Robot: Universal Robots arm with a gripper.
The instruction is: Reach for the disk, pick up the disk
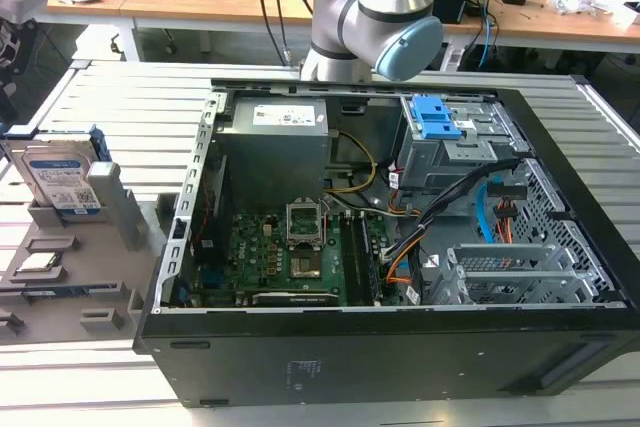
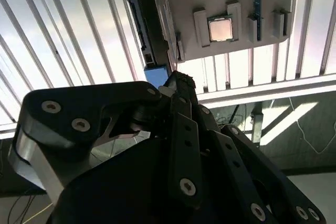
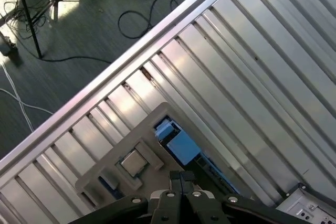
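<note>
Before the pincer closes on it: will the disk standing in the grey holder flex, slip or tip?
Likely rigid: the disk looks like a metal slab edged in blue. Probably heavy for its size. It stands on edge in the grey holder, so a sideways push might tilt it.

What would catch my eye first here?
The open computer case fills the middle of the exterior view, its circuit boards and cables bare, with the robot arm at the top of that view. At that view's left the disk stands upright in a grey tray. In the first wrist view the shut gripper points toward it without touching.
</note>
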